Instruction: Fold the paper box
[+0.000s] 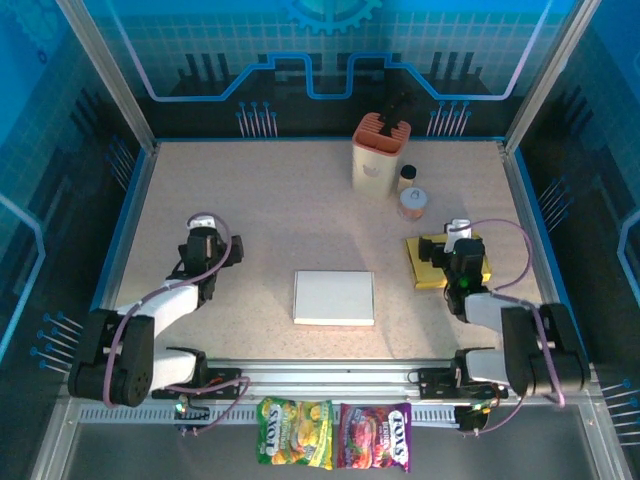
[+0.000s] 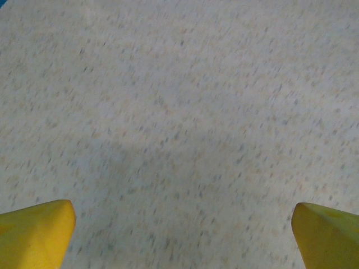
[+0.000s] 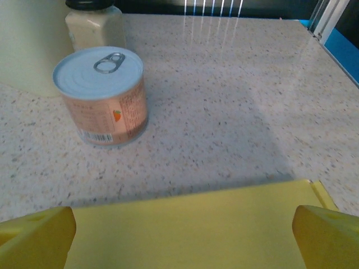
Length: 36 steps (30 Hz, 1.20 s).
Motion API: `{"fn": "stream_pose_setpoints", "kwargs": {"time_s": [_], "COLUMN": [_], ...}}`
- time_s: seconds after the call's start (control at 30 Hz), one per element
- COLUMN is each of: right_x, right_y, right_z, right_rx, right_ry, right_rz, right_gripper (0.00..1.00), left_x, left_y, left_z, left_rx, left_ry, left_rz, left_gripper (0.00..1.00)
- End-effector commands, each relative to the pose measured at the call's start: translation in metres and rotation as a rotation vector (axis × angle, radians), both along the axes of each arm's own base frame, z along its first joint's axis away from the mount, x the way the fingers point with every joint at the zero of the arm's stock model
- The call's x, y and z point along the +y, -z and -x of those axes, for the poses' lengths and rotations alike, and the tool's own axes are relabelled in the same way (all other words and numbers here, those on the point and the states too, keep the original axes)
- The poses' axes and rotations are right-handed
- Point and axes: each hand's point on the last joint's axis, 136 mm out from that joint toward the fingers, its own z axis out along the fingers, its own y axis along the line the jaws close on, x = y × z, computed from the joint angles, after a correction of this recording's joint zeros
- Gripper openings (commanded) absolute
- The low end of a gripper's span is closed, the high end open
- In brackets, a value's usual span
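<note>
Paper box (image 1: 334,298), white and flat, lies closed on the speckled table (image 1: 260,200), near the front edge and about midway between my 2 arms. Nothing touches it, and neither of my grippers is near it.

My left gripper (image 1: 203,235) sits to the left of the box, well apart from it, hovering low over bare tabletop. In the left wrist view, its gripper (image 2: 182,224) has both yellow fingertips (image 2: 33,232) at the bottom corners of the picture, spread wide apart, with nothing between them but the speckled surface.

My right gripper (image 1: 458,240) sits to the right of the box, above a flat yellow box (image 1: 447,262) lying on the table. In the right wrist view, that gripper (image 3: 182,224) also has its yellow fingertips (image 3: 325,235) spread wide, and the yellow box (image 3: 190,224) lies below and between them. I cannot tell whether the tips touch the yellow box; they are not closed on it.

Beyond the yellow box stands a small can (image 1: 412,203) with a pull-ring lid and a pale orange label (image 3: 104,95). Just behind it is a little jar (image 1: 407,178) with a dark cap (image 3: 92,22). Beside these stands a tall cream holder (image 1: 380,155) with an orange top, its cream side at the left edge of the right wrist view (image 3: 22,45).

At the near rail, in front of my bases, lie 2 sweet bags, 1 green and yellow (image 1: 295,433) and 1 purple (image 1: 373,437).
</note>
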Motion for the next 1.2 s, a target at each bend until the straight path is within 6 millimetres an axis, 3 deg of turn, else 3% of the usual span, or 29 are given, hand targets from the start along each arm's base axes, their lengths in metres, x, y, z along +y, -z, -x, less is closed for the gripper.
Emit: {"fn": "stream_pose_setpoints", "kwargs": {"time_s": [0.0, 0.17, 0.3, 0.33, 0.43, 0.53, 0.67, 0.73, 0.8, 1.17], "right_x": [0.000, 0.007, 0.007, 0.008, 0.013, 0.013, 0.009, 0.004, 0.012, 0.015], "right_y": [-0.030, -0.030, -0.031, -0.032, -0.028, -0.028, -0.025, -0.019, -0.014, -0.013], "right_z": [-0.026, -0.019, -0.009, -0.007, -0.002, -0.009, -0.016, -0.028, -0.043, -0.044], "right_rx": [-0.179, -0.213, -0.266, -0.284, -0.295, -0.291, -0.248, -0.172, -0.100, -0.087], "right_ry": [-0.007, -0.031, -0.037, -0.044, -0.071, -0.057, -0.025, 0.007, -0.026, -0.022], "right_rz": [-0.046, -0.020, -0.023, -0.022, -0.019, 0.001, 0.006, 0.000, 0.024, 0.046], "right_gripper": [1.00, 1.00, 1.00, 1.00, 1.00, 1.00, 1.00, 1.00, 1.00, 1.00], "left_x": [-0.008, -0.014, -0.009, -0.008, -0.003, -0.001, 0.001, 0.001, 0.001, -0.001], "left_y": [-0.032, -0.034, -0.023, -0.029, -0.025, -0.018, -0.018, -0.018, -0.018, -0.017], "left_z": [-0.034, -0.051, -0.038, -0.035, -0.034, -0.050, -0.050, -0.050, -0.050, -0.050], "left_rx": [-0.185, -0.205, -0.348, -0.430, -0.373, -0.292, -0.294, -0.299, -0.301, -0.295], "left_ry": [0.075, 0.141, 0.126, 0.129, 0.090, 0.087, 0.085, 0.086, 0.086, 0.096], "left_rz": [0.024, 0.002, -0.027, -0.049, -0.030, -0.010, 0.002, -0.001, -0.005, -0.006], "left_gripper": [0.99, 0.99, 0.99, 0.99, 0.99, 0.99, 0.99, 0.99, 0.99, 0.99]}}
